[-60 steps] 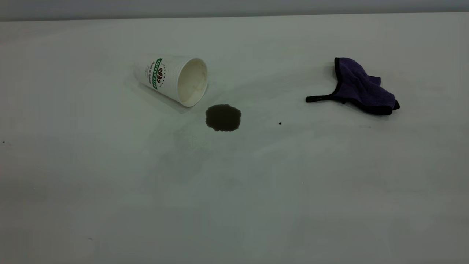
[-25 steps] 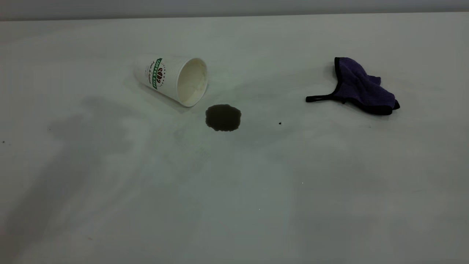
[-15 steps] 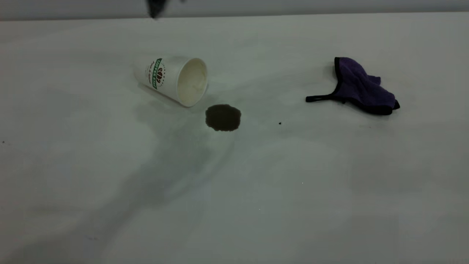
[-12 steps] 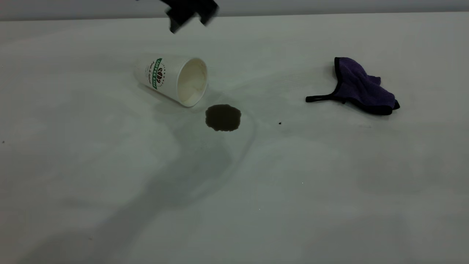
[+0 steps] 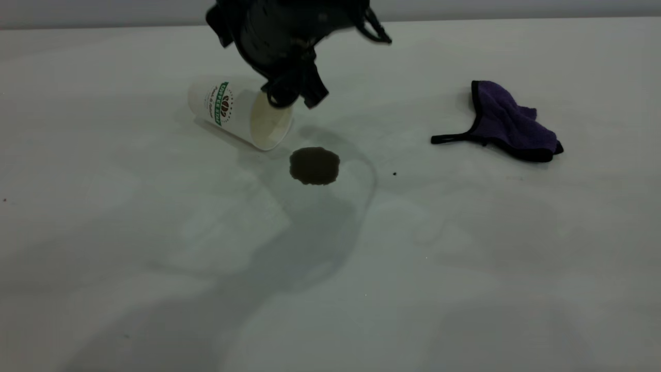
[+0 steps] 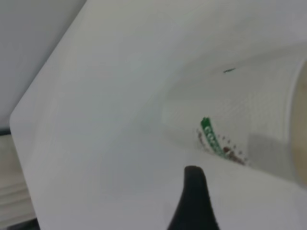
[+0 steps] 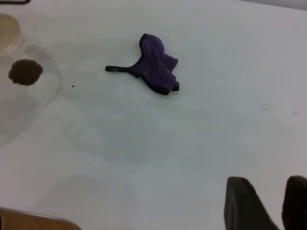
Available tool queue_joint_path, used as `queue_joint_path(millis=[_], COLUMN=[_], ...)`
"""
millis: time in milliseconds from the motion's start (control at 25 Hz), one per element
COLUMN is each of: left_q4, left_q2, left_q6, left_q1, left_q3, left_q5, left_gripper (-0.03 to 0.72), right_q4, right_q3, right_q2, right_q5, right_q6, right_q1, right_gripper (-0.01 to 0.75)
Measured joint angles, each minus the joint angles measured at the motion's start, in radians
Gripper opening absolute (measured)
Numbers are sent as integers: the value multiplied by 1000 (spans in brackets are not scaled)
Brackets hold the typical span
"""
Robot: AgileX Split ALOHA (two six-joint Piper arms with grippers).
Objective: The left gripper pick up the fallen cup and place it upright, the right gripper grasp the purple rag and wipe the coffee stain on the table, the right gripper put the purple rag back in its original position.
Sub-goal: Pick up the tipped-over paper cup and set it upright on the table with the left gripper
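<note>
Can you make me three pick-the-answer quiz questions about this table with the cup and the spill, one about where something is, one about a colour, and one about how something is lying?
1. Where is the coffee stain?
A. Under the purple rag
B. On the table just in front of the cup's open mouth
C. Inside the cup

2. What colour is the band on the cup?
A. Green
B. Red
C. Blue

3. How is the cup right now?
A. Standing upright
B. Lifted in the air
C. Lying on its side

Answers:
1. B, the brown puddle sits on the bare table beside the cup's mouth, well apart from the purple rag.
2. A, a green stripe runs across its white side.
3. C, its open mouth faces sideways while the left end effector hangs close above its rim.
</note>
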Motion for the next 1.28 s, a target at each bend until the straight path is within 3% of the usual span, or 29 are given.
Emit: queue_joint_path(millis=[400,720,800,880,960,1040,1160,1280], left_q4=[48,14,14,20,31,36,-33,-230], left_q2=[170,205,205,205,200,178,112,30], left_q6=[-41,-25,-1,24,69,125,252,439], left_q1=[8,92,118,135,140,140,143,168], left_q3=[-133,-169,-169,-169,-171,-180,-234,-323], left_q5=[1,26,34,52,72,89,79,67], left_gripper=[653,606,516,367,157,51,16,14], right_q4=[1,1,1,1,1,1,1,1], right_q3=[0,0,0,0,0,0,0,0], right_q2=[0,0,0,0,0,0,0,0], right_q5=[0,0,0,0,0,0,0,0], right_q6=[0,0,0,0,0,0,0,0], right_q1=[0,0,0,0,0,0,0,0], right_gripper=[238,238,238,238,238,238,238,238])
